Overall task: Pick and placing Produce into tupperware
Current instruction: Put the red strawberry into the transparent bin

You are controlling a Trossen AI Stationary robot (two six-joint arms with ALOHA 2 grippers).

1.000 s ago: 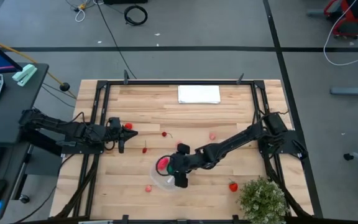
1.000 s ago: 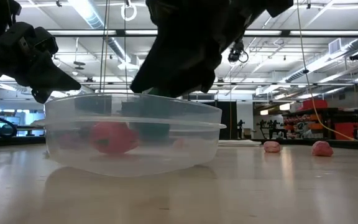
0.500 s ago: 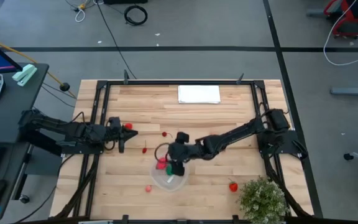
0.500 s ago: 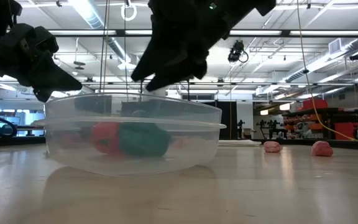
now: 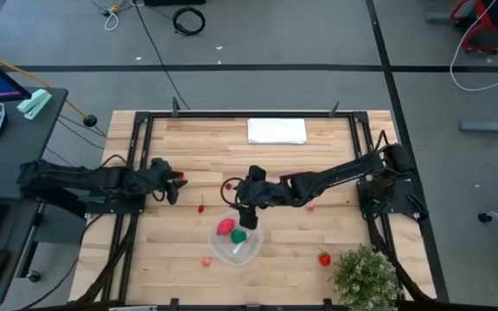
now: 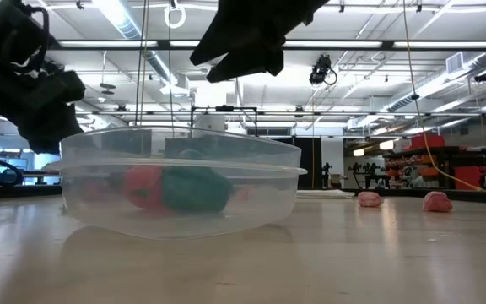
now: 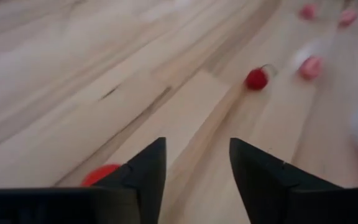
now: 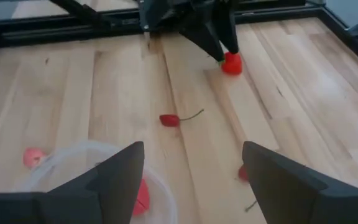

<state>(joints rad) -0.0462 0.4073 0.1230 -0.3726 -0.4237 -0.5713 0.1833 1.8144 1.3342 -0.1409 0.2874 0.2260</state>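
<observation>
Low view: clear tupperware point(image 6: 180, 181) holds red and green produce point(image 6: 197, 191); right end effector point(image 8: 191, 171) spread apart.

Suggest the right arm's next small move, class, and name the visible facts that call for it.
Probably lower the open, empty right tool onto the nearest loose piece, the red cherry lying ahead of it. The tupperware already holds a red piece and a green piece, while more produce is scattered on the table. The left tool is near a red strawberry of its own.
</observation>
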